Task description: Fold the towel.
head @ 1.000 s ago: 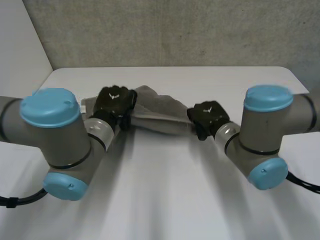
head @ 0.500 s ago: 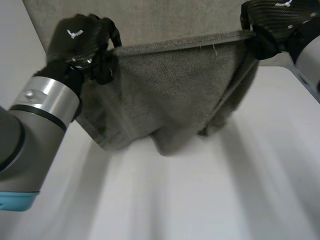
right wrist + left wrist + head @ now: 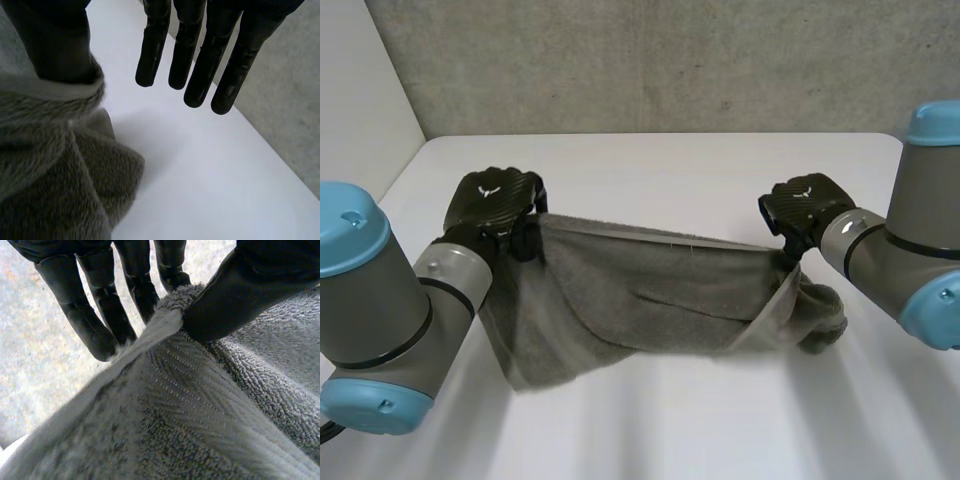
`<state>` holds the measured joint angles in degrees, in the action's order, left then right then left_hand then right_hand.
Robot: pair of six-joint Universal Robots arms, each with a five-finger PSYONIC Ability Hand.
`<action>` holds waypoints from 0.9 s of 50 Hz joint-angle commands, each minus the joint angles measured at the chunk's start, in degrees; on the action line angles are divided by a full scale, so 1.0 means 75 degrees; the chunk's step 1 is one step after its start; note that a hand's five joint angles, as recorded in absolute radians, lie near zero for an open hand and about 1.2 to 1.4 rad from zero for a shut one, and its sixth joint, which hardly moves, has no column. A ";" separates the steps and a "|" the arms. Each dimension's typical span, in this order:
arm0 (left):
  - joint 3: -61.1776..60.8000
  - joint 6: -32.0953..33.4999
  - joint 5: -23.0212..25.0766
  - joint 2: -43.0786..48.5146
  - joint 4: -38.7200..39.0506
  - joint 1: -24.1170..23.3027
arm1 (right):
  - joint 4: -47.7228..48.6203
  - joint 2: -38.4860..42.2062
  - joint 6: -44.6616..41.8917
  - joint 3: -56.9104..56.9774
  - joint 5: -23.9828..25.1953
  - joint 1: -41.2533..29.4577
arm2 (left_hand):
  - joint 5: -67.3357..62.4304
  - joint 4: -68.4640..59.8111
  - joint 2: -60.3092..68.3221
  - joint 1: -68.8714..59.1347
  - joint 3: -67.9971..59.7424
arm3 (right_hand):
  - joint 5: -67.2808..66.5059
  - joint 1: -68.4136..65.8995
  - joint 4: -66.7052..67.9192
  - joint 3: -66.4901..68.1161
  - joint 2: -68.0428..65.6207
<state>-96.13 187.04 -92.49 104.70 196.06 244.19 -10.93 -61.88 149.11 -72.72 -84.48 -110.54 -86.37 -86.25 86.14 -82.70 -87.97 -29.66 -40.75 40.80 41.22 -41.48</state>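
A grey towel [image 3: 640,300] hangs stretched between my two hands just above the white table [image 3: 670,160], and its lower part sags onto the table. My left hand [image 3: 495,200] holds the towel's left top corner. In the left wrist view its thumb [image 3: 235,290] pinches the towel's hem [image 3: 165,325] against the fingers [image 3: 100,315]. My right hand [image 3: 807,208] is at the right top corner. There the fingers [image 3: 200,60] are straight and apart from the thumb [image 3: 55,40], and the towel [image 3: 50,165] hangs over the thumb, bunched below it.
A grey concrete wall [image 3: 670,60] rises behind the table's far edge. Bare table lies in front of the towel and beyond it. Both arms flank the towel, the left arm [image 3: 380,310] and the right arm [image 3: 910,260].
Both hands lifted the towel high and stretched it, then brought it back down toward the table. The right hand's fingers have straightened away from the thumb.
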 commanded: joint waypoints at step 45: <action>0.3103 0.0245 0.0145 -0.0459 0.1620 0.0793 | 0.3339 -0.1066 -0.0228 0.2068 0.2063 0.0371 | 0.2183 0.0834 -0.0818 0.0360 0.1062 | -0.5379 -0.5233 0.5226 0.5170 -0.5136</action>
<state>-67.57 188.76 -91.21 103.32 207.16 249.98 24.56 -69.40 148.09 -52.33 -75.01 -107.24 -86.95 -86.25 86.58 -83.26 -88.05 -67.19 -76.22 76.55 76.16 -76.44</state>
